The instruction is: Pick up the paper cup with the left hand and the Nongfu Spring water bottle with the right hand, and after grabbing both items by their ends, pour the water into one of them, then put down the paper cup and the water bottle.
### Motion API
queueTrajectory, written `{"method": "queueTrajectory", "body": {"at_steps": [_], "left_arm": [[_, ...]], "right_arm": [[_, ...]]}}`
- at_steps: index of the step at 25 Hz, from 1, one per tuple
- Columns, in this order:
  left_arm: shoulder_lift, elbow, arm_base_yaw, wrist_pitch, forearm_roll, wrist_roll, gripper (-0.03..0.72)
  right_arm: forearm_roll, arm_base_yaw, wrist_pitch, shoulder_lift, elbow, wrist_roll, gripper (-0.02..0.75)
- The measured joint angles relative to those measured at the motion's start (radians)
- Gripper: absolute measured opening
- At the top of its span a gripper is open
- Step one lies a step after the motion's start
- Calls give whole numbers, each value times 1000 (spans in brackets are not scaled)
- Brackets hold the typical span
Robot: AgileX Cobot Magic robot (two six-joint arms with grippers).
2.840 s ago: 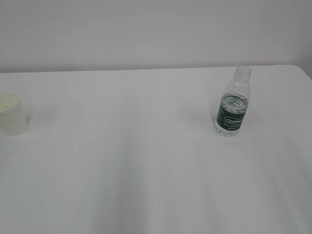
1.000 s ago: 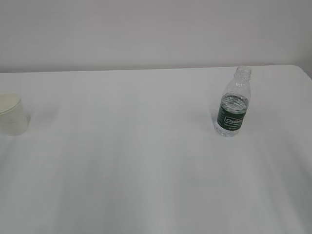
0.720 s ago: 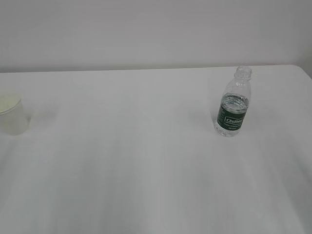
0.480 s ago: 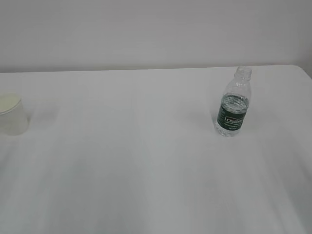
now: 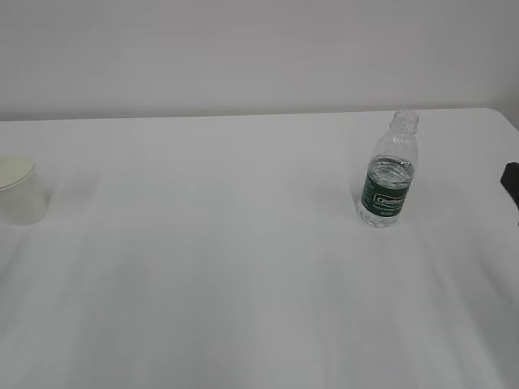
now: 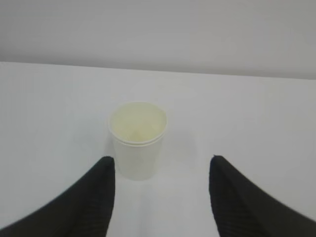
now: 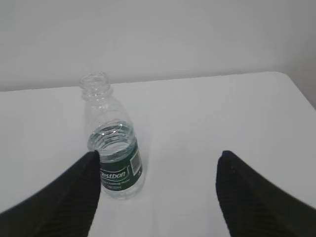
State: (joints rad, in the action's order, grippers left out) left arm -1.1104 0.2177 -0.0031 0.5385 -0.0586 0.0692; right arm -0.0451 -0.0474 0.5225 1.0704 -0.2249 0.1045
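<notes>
exterior: cup (image 5: 19,190) sits way left of the bottle (image 5: 388,173), both upright on the table (image 5: 243,284)
left wrist: left hand (image 6: 160,165) spread wide, cup just ahead, nothing held
right wrist: right hand (image 7: 158,160) spread wide, empty, bottle by its left finger (image 7: 64,197)

A white table (image 5: 243,267) carries two things, both upright and well apart. The cup (image 5: 19,190) stands at the left edge. The capless bottle (image 5: 388,174), partly filled with water (image 5: 389,172), stands near the right edge, towards the far right corner.
</notes>
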Motion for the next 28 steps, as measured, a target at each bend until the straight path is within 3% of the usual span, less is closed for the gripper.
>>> {"method": "queueTrajectory", "body": {"at_steps": [9, 18, 28], "left_arm": [[-81, -46, 0, 194, 50, 61, 423], [-83, -52, 0, 238, 165, 113, 420], [-198, -129, 0, 403, 209, 160, 420]], "right_arm": [[-77, 0, 274, 262, 0, 81, 549], [-155, 0, 590, 552, -6, 148, 508], [-176, 0, 612, 661, -8, 143, 514]]}}
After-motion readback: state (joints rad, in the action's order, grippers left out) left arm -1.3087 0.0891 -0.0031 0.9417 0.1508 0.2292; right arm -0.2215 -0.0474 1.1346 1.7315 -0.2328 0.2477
